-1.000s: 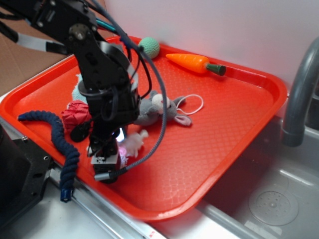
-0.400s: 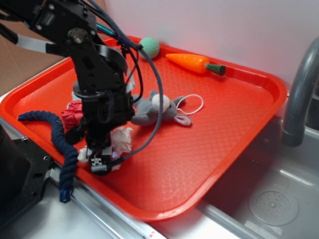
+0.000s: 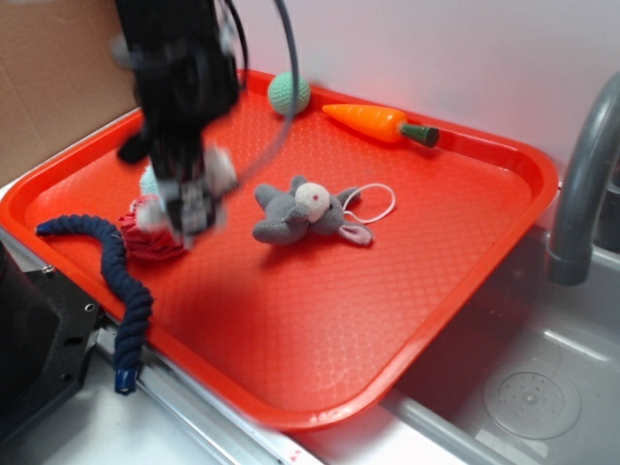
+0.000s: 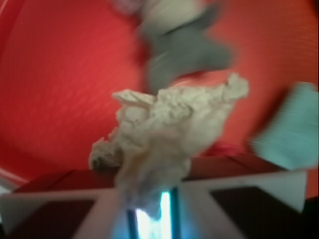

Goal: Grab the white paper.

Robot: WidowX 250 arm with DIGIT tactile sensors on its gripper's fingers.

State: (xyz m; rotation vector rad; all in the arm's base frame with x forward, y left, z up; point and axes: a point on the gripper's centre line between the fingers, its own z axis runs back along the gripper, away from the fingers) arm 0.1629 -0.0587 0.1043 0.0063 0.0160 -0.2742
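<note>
Gripper (image 3: 189, 199) is motion-blurred in the exterior view, hanging above the tray's 9 o'clock side. Fingers are pressed in on the white paper (image 4: 167, 137): the wrist view shows the wad pinched at its lower end between the two finger bars, the rest bulging out past the tips.

Paper: off-white, thin, heavily creased, lumpy, with a pointed flap sticking out toward 2 o'clock and a rounded lobe at 8 o'clock. In the exterior view only pale patches of it show at the fingers (image 3: 218, 167). It is clear of the tray floor.

Layout on the red tray (image 3: 465, 252):
- grey plush toy (image 3: 300, 211) near centre, just beside the gripper at 3 o'clock, with a white cord loop (image 3: 373, 201) on its far side
- red wrinkly ball (image 3: 150, 232) directly under and behind the gripper at 7 o'clock
- teal cloth (image 4: 291, 132) beside that ball, mostly hidden in the exterior view
- blue rope (image 3: 121, 281) running along the 8 o'clock rim and over the near edge
- green ball (image 3: 289, 93) and orange carrot (image 3: 373, 121) along the 12 o'clock rim

Open room: tray floor from centre toward 4–5 o'clock is bare. Raised rim all round. Grey faucet (image 3: 581, 184) stands just past the 3 o'clock edge, sink below it.
</note>
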